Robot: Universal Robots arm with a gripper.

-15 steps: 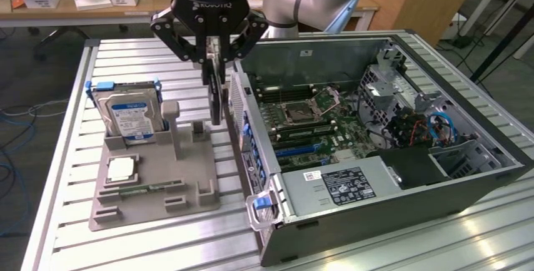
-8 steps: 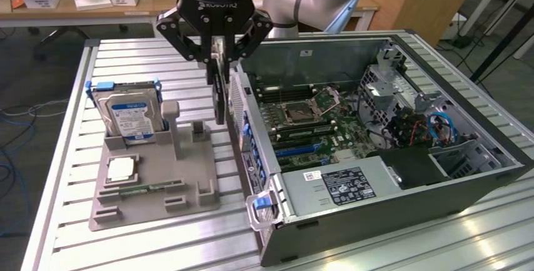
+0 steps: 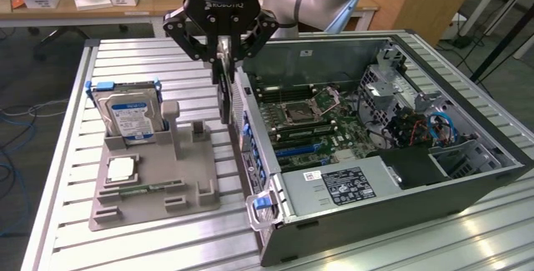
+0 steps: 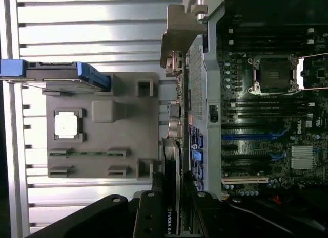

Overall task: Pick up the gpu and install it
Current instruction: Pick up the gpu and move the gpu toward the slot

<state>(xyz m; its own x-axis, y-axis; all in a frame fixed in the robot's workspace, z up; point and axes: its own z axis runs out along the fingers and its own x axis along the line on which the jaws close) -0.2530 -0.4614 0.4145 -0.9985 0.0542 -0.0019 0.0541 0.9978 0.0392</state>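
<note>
My gripper (image 3: 224, 55) is shut on the gpu (image 3: 225, 96), a thin dark card hanging edge-down below the fingers. It hovers over the rear wall of the open computer case (image 3: 467, 183), between the case and the grey fixture tray (image 3: 196, 158). In the wrist view the gpu (image 4: 172, 189) runs away from my gripper (image 4: 172, 220), and its silvery bracket (image 4: 179, 33) is at the far end. The motherboard (image 3: 334, 117) lies inside the case with its blue expansion slots (image 4: 246, 136) uncovered.
The fixture tray holds an upright silver hard drive (image 3: 125, 111) with a blue-white label, a square processor (image 3: 122, 169) and a narrow green memory stick (image 3: 150, 188). A power supply (image 3: 342, 186) and a drive cage (image 3: 392, 77) fill parts of the case. The table (image 3: 125, 58) is slatted metal.
</note>
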